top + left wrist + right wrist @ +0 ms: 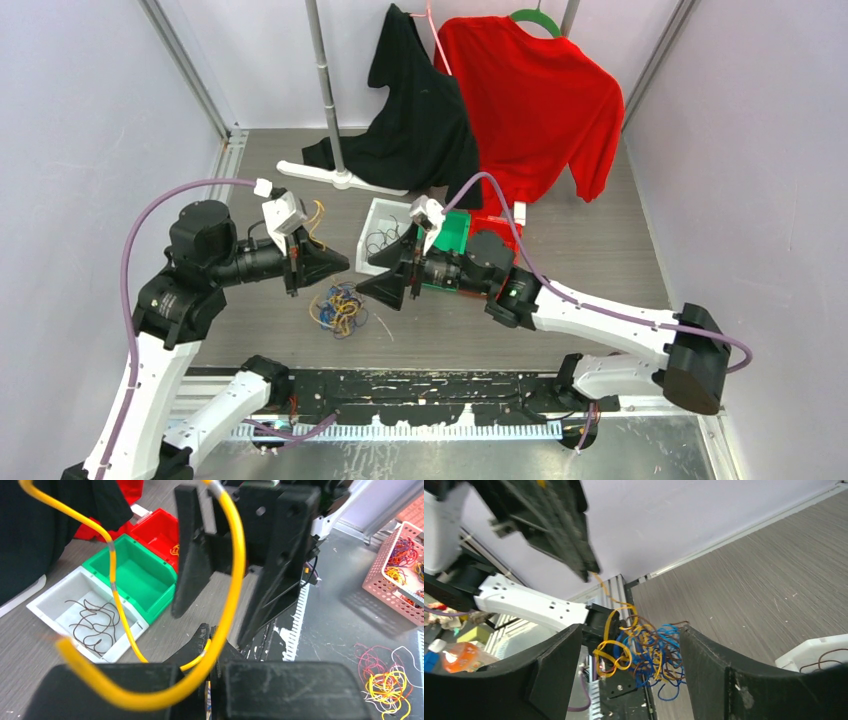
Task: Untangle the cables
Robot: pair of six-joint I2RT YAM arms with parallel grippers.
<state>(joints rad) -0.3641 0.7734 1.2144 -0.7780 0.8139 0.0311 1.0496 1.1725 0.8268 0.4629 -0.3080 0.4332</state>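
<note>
Yellow cable [235,580] is pinched between the pressed-together fingers of the left gripper [210,647], and from there it is carried up in a wide loop close to the wrist camera. In the right wrist view the same strand is seen running from the tip of the left gripper down into the tangle of cables [644,652], where yellow, blue and dark brown strands are knotted together. From above, the tangle is seen on the grey table [600,250], just below the two gripper tips and towards the near edge. Whether all of it is resting on the table cannot be told.

The right gripper [372,276] is spread wide, and nothing is held between its fingers [549,680]. It is pointed at the left gripper, tip towards tip, and the two are kept apart.

Behind the grippers a white bin [125,641] is set, with loose dark brown cables [95,622] laid in it. A green bin [155,605] is placed against it, and a red bin [155,530] beyond that. A pink basket [385,545] of coloured strands is seen off to the side.
</note>
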